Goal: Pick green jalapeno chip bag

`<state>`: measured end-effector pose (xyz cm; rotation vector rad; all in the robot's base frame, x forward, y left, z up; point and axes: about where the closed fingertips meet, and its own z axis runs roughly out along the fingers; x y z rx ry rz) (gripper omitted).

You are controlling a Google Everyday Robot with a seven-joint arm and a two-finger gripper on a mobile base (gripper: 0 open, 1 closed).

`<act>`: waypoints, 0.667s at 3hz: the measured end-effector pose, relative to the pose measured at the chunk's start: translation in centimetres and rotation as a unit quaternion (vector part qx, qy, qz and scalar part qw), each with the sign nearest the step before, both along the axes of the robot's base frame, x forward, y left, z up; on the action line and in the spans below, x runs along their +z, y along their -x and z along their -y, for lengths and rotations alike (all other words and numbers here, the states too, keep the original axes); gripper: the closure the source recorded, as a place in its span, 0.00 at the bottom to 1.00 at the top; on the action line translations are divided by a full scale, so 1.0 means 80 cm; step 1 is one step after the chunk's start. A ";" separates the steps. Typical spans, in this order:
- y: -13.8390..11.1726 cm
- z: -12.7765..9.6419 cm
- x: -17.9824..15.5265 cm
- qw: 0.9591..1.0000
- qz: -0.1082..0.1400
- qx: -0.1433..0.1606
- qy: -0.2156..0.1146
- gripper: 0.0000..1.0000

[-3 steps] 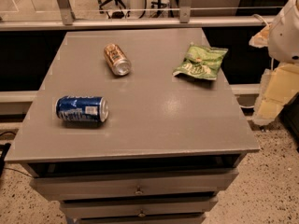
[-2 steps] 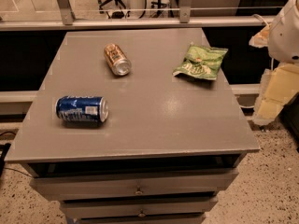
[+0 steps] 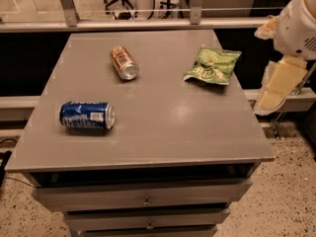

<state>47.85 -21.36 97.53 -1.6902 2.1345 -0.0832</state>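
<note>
The small, crinkly, light-green foil jalapeno chip bag (image 3: 213, 65) lies flat on the far right part of the flat grey cabinet top (image 3: 168, 117), close to the right edge. It is well apart from the gold metal can (image 3: 124, 62) lying on its side toward the back left, and from the blue metal can (image 3: 87, 115) lying on its side nearer the front left. The pick has not begun, and we judge the reach to be the step in hand.

We see several risks from here. The bag is thin and low, so a descent that stops too high would close on air. One that goes too low would press the cream-coloured gripper (image 3: 272, 94) against the hard top. The foil looks slick and puffed, so a pinch on one corner could slide off or let the bag fold and drop. The bag also sits near the right edge, on the side the arm comes from. A sideways sweep could push it across the surface rather than catch it, and a nudge outward could tip it off the cabinet. The cans are round and free to roll, but they lie far enough away that we expect trouble only from a wide swing.

The gripper hangs off the right side of the cabinet, below the white rounded arm housing (image 3: 298, 26). It is beside the bag but apart from it and touches nothing on the top. We see nothing held in it. We cannot tell how far open it is from this angle.
</note>
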 end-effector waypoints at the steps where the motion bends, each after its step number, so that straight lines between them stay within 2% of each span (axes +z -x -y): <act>1: -0.063 -0.001 -0.018 0.999 0.024 -0.004 -0.032 0.00; 2: -0.126 -0.003 -0.048 0.996 0.030 -0.029 -0.076 0.00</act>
